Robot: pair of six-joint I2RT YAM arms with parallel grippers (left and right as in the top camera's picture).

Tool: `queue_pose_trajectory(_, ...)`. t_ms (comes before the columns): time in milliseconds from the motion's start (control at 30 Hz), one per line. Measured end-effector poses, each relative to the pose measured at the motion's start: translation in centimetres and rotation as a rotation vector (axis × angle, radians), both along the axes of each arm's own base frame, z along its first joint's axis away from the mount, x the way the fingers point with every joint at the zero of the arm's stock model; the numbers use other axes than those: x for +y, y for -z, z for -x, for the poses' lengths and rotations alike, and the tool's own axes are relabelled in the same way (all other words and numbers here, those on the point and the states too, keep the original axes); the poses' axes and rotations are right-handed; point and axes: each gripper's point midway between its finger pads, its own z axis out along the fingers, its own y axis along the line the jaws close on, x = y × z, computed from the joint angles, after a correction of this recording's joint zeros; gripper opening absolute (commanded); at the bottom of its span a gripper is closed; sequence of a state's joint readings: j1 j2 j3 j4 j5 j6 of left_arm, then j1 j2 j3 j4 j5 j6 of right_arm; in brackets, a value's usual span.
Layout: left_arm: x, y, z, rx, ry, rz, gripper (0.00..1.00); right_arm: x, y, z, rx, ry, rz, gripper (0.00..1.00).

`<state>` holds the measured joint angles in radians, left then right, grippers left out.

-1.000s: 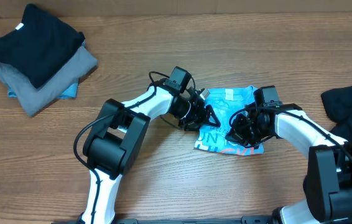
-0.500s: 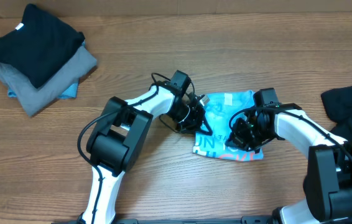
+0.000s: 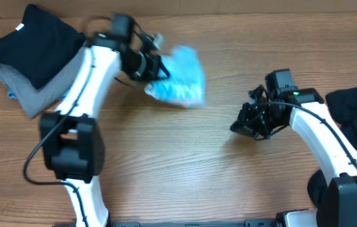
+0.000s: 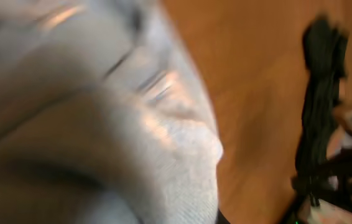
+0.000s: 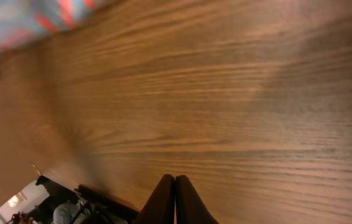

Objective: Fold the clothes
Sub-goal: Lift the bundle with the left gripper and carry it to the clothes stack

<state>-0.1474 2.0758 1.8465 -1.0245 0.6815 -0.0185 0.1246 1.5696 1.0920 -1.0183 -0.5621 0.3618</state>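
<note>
two arms work over one wooden desk (image 3: 185, 170), each with one tool. the left tool (image 3: 155, 68) is up toward the far left of the desk, pinched narrow on the one sky-blue t-shirt (image 3: 180, 81), which is bunched at its tip and blurred in the overhead view. whether the shirt touches the desk there cannot be told. in the left wrist view pale blurred cloth fills most of the picture, with bare wood to the right of it.

the right tool (image 3: 240, 125) is over bare wood on the right half of the desk, well apart from the sky-blue t-shirt. its two fingers (image 5: 163, 199) are pressed together with nothing between them. the right wrist view shows a corner of the shirt at the upper left, with red marks on the blue.

at the far left corner is one stack of folded clothes. one black folded garment (image 3: 33, 41) is on top, one grey folded garment (image 3: 49, 85) lies under it, and one thin blue edge (image 3: 71, 94) peeps out at the bottom; what that edge belongs to cannot be told. the left arm crosses just beside this stack.

at the right edge of the desk lies one more black garment (image 3: 355, 110), loose and crumpled, partly behind the right arm. that makes two black pieces, one grey and one sky-blue shirt in view.
</note>
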Motion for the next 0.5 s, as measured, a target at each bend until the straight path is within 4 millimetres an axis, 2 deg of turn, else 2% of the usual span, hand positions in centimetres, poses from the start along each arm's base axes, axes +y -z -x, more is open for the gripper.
queue_pose_trajectory(167,6.2,-4.2,-4.6,-0.152,-0.138,-0.001,0.04,0.0,-0.2,0.1,0.007,0.0,0.001,0.06)
queue_pose_trajectory(300,12.3,-8.5,-8.5,-0.336,-0.259,-0.006,0.04,0.0,-0.2,0.1,0.007,0.0,0.001,0.06)
queue_pose_trajectory(400,16.8,-11.8,-10.8,-0.473,-0.351,-0.01,0.04,0.0,-0.2,0.1,0.006,0.0,0.001,0.06)
queue_pose_trajectory(500,20.9,-14.4,-12.3,-0.578,-0.442,-0.008,0.04,0.0,-0.2,0.1,0.007,0.0,0.002,0.06)
